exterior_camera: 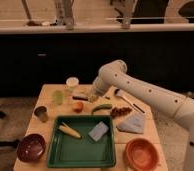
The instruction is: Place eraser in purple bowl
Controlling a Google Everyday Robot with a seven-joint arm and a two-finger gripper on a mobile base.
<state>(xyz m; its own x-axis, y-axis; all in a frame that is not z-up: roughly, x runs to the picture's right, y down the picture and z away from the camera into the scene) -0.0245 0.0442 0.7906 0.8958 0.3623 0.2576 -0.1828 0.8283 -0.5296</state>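
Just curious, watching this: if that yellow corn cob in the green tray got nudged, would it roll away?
Probably a little: the corn cob looks rounded and tapered, so it may roll in a curve. The green tray has a raised rim that would likely stop it. The tool, shut, is over the far side of the table, away from it.

Gripper [92,95] is raised over the far side of the table [46,100], closed. Its tip blurs into the small items there, so any hold cannot be confirmed. Arm [155,100] is cut off at the right edge. Orange bowl [140,154] is clipped by the bottom edge.
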